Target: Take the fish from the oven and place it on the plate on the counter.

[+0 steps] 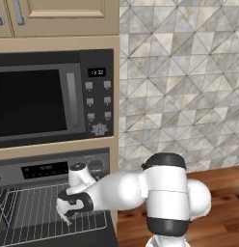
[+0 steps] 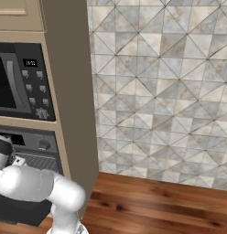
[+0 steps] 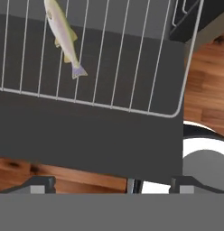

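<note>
So the fish [image 3: 62,32] is lying on the oven's wire rack [image 3: 132,90], long axis running toward the rack's front edge, tail pointing at that edge. Gripper [image 3: 111,182] hovers above, fingers apart, holding nothing.

A: You list the fish [image 3: 63,34] as silvery-beige, with yellowish fins and a pale lilac tail.

B: And the wire rack [image 3: 132,58] under it?

A: Light grey wires over a dark grey surface. You enter the oven [image 1: 49,169] as steel grey with a black display.

B: The counter [image 2: 170,205]?

A: Reddish-brown wood grain. The wall tiles [image 2: 170,91] are grey and cream triangles, marbled. The cabinets [image 1: 59,17] are beige.
</note>
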